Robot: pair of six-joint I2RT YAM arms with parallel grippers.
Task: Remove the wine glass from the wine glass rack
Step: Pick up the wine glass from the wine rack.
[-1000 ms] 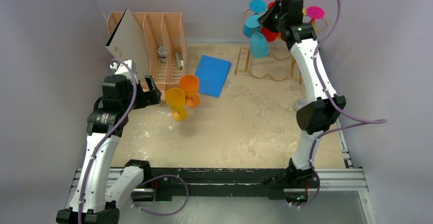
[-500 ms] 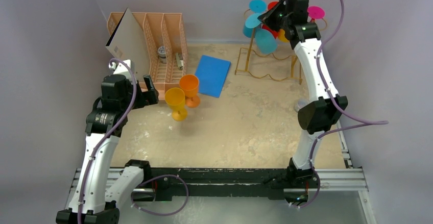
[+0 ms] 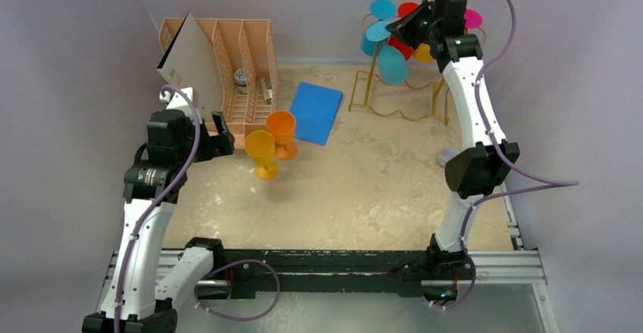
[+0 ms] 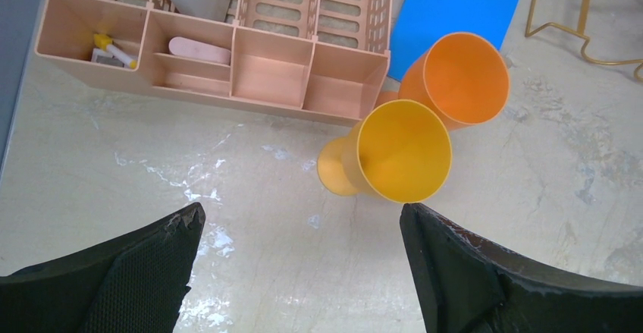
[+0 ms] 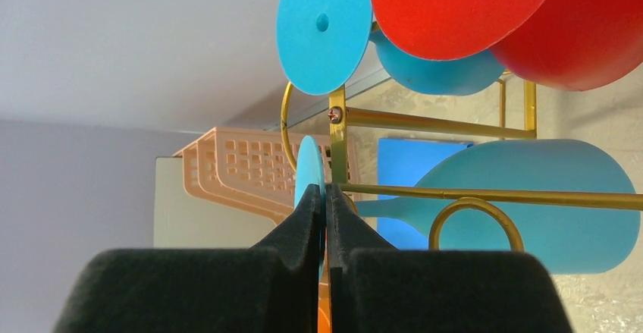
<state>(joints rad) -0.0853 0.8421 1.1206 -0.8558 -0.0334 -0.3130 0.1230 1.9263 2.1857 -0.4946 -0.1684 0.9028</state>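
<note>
The right tool [image 5: 325,200] is gripping the blue glass [image 5: 546,170] by its foot, beside the rack [image 5: 432,123]. The left tool [image 4: 299,230] is hovering released, yellow cup [image 4: 402,151] below it.

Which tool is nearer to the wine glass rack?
Right. The right tool is at the top of the wine glass rack, shut on the blue wine glass. The left tool is far off, open, near the yellow glass.

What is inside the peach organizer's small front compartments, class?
In the peach organizer, the leftmost holds a small yellow-and-white item, the next a pale pink flat piece; the other two show bare floors. Walls hide most of the rear slots.
</note>
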